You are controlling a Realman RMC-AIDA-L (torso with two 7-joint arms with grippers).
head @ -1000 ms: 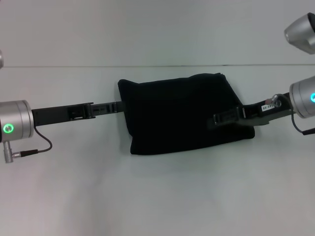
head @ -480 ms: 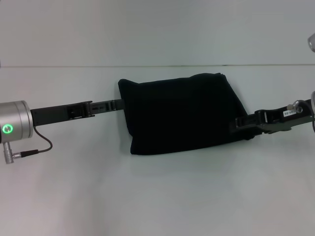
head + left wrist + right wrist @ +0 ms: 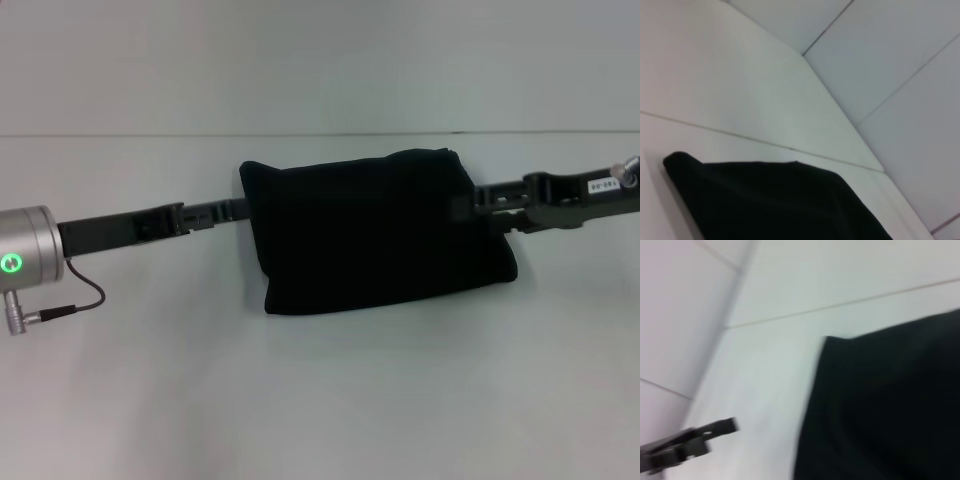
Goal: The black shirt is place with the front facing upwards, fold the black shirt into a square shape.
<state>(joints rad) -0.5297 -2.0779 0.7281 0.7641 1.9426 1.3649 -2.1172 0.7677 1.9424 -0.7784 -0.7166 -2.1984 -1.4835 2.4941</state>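
Black shirt (image 3: 375, 230) lies folded into a compact rectangle mid-worktop (image 3: 320, 400), toward the far edge. Left hand (image 3: 238, 209) is at the shirt's left edge, right hand (image 3: 470, 205) at its right edge over the cloth. Right hand is open; can't tell the left hand's opening. Neither is gripping anything.

Black shirt (image 3: 375, 232): folded to a puffy, roughly rectangular bundle, lying flat mid-frame on white bench, no lettering showing.
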